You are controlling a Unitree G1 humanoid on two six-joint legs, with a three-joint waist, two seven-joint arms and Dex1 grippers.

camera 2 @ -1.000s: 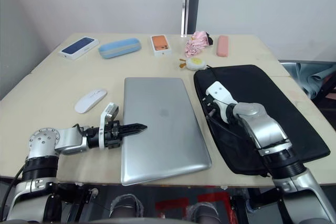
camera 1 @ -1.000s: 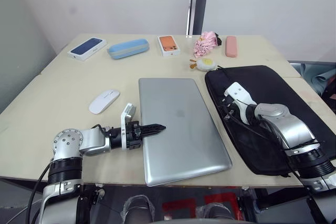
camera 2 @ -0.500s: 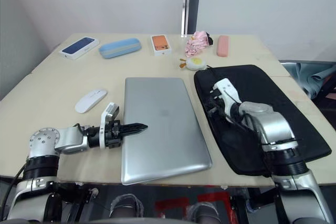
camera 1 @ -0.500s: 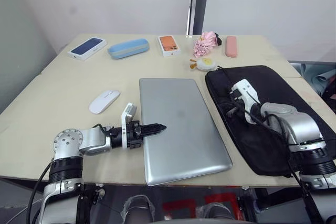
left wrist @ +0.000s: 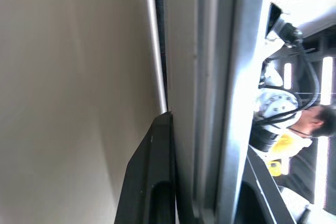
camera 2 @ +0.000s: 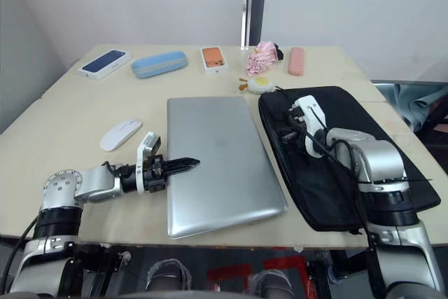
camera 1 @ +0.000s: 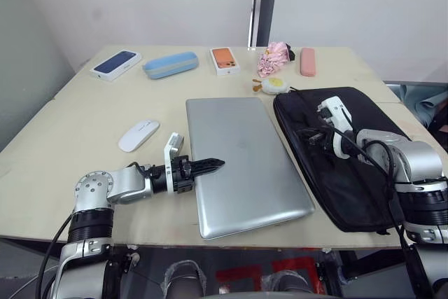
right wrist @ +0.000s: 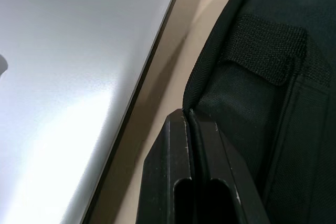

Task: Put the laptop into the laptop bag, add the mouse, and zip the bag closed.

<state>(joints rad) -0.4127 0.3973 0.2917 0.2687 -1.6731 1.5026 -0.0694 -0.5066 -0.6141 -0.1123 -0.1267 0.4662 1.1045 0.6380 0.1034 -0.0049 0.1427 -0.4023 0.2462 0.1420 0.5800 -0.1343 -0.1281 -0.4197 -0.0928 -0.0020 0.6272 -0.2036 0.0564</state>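
Laptop (camera 1: 245,162) is beside laptop bag (camera 1: 364,166), not inside.

L gripper (camera 1: 218,163) clamped w/ arm reaching inward; R gripper (right wrist: 189,116) pinched, forearm bent inward.

- The laptop (camera 1: 245,162): a large, thin, silver-grey slab with rounded corners and a faint logo at its centre. Its lid is closed. The left gripper holds it by its left edge, a little off the desk (camera 1: 84,131), slightly skewed, with its near edge close to the desk's front edge.
- The laptop bag (camera 1: 371,166): a big, flat, black fabric sleeve lying just to the right of the laptop. A small white-and-yellow egg charm (camera 1: 274,84) rests at its far left corner.
- The mouse (camera 1: 138,134): a small, flat, glossy white oval, lying on the desk left of the laptop, apart from it.
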